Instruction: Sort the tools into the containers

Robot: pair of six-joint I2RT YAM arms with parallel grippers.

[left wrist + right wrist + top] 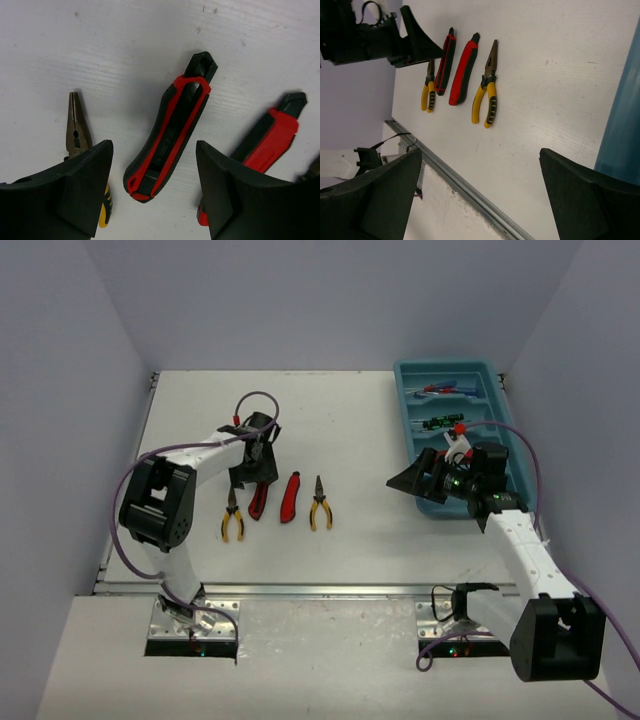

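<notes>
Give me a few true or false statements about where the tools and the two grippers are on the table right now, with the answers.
1. Two yellow-handled pliers lie on the table. True.
2. The left gripper is over the tray. False: it hovers over a red utility knife, with its open jaws on either side of it.
3. The right gripper is shut. False: its jaws stand open with nothing between them.
4. The tray has tools in it. True: screwdrivers lie in its far compartments.
</notes>
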